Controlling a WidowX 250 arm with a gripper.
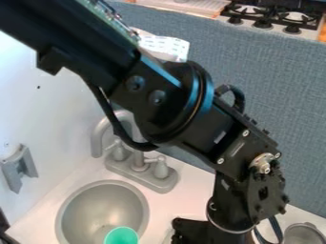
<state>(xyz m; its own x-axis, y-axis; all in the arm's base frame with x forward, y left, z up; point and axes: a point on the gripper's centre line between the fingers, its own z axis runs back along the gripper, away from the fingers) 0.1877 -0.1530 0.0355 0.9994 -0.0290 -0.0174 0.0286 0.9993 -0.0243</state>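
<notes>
Green cup (121, 236): sat in the basin, mouth facing up, long axis seemingly near upright.
Claw (202, 233): right of the cup, apart; whether open or closed, I couldn't tell.
Basin (102, 209): its rim could have blocked a low sideways move; its curve could have tipped a nudged cup.
Faucet (138, 162): might have snagged the arm's drooping cable (117, 125).

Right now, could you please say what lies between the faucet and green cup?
The camera view shows a strip of white countertop, then the gray sink bowl.
</notes>
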